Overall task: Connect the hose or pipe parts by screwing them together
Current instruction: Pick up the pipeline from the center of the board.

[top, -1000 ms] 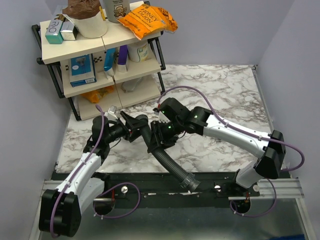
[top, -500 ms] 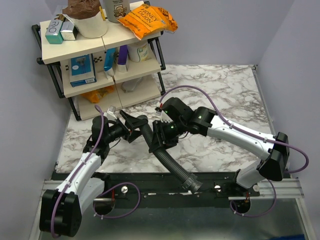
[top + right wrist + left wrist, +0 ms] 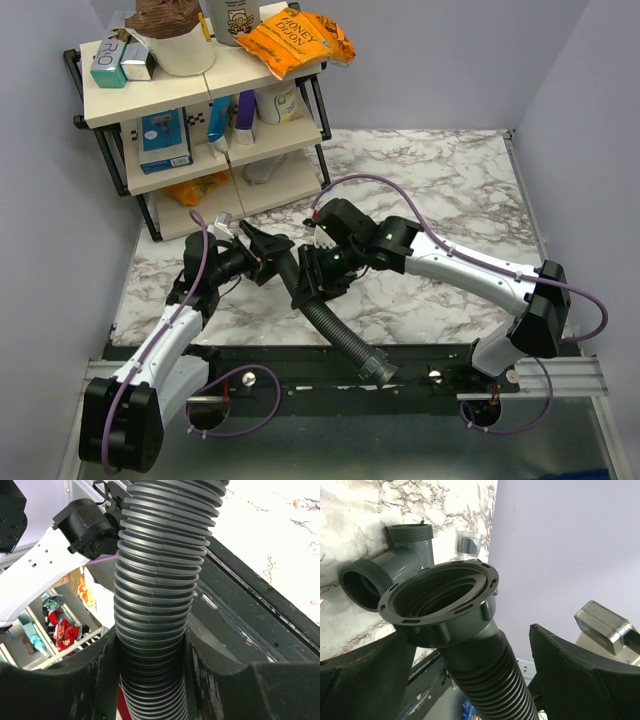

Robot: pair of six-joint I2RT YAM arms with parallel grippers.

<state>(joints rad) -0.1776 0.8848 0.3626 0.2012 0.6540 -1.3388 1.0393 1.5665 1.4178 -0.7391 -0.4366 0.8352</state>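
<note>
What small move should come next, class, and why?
Probably close the left gripper on the hose collar: its fingers stand open either side, the right gripper clamps the ribbed hose, and the threaded pipe fitting lies beyond, not yet joined.

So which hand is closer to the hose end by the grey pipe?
Left. The left gripper, open, straddles that collar; the right gripper clamps the ribbed hose farther down.

Marble table (image 3: 440,180) — shelf rack (image 3: 200,130) back-left, grey pipe fitting (image 3: 402,560) lying on it.
</note>
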